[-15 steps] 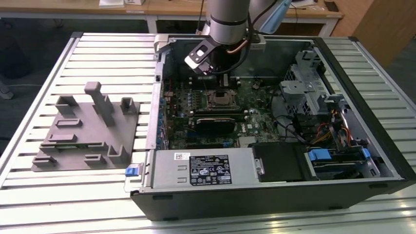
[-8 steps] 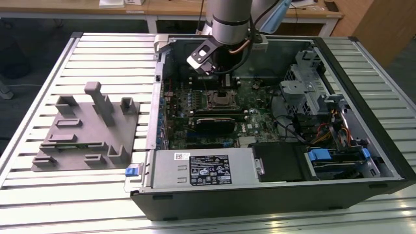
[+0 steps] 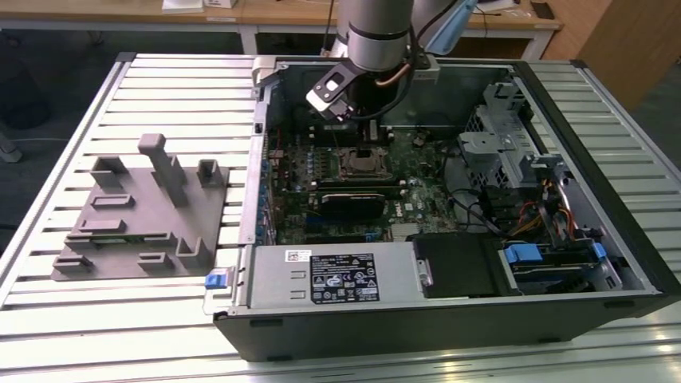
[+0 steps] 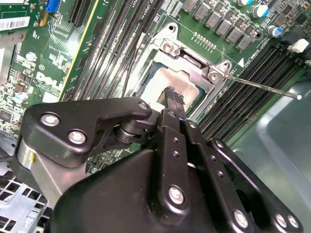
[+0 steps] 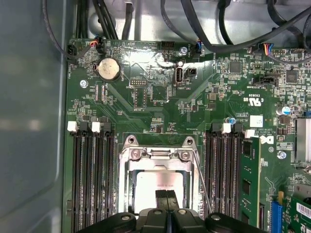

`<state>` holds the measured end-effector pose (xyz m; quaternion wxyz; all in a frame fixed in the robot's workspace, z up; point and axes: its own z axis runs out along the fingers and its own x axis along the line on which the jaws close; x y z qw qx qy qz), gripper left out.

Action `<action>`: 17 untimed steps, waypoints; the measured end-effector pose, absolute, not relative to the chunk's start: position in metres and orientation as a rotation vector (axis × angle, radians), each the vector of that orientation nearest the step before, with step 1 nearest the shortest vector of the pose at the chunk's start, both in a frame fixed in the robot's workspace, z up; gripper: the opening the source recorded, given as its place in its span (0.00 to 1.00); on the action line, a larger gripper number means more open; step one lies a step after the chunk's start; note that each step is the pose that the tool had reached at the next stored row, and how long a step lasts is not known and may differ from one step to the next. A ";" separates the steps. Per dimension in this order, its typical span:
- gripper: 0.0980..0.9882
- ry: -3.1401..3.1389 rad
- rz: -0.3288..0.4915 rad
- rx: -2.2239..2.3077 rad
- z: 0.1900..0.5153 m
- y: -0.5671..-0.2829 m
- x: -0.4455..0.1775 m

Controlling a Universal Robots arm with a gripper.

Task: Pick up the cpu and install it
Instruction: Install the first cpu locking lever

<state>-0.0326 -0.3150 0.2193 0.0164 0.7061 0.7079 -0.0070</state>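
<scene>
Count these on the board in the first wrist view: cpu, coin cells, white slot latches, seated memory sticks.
cpu: 1
coin cell: 1
white slot latches: 4
seated memory stick: 1
Total: 7

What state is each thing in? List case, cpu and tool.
case: open, insides exposed.
cpu: lying flat in the socket.
tool: shut, tips over the cpu.
</scene>
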 end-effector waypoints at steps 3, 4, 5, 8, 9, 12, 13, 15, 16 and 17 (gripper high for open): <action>0.01 2.201 -0.022 2.195 0.221 -0.315 -0.033; 0.01 2.201 -0.022 2.195 0.222 -0.315 -0.033; 0.01 2.201 -0.022 2.195 0.223 -0.315 -0.033; 0.01 2.201 -0.021 2.195 0.225 -0.315 -0.033; 0.01 2.201 -0.021 2.195 0.225 -0.315 -0.033; 0.01 2.201 -0.021 2.196 0.226 -0.315 -0.033; 0.01 2.201 -0.021 2.196 0.226 -0.315 -0.033; 0.01 2.201 -0.021 2.196 0.227 -0.315 -0.033; 0.01 2.201 -0.021 2.196 0.227 -0.315 -0.033; 0.01 2.201 -0.021 2.196 0.227 -0.315 -0.033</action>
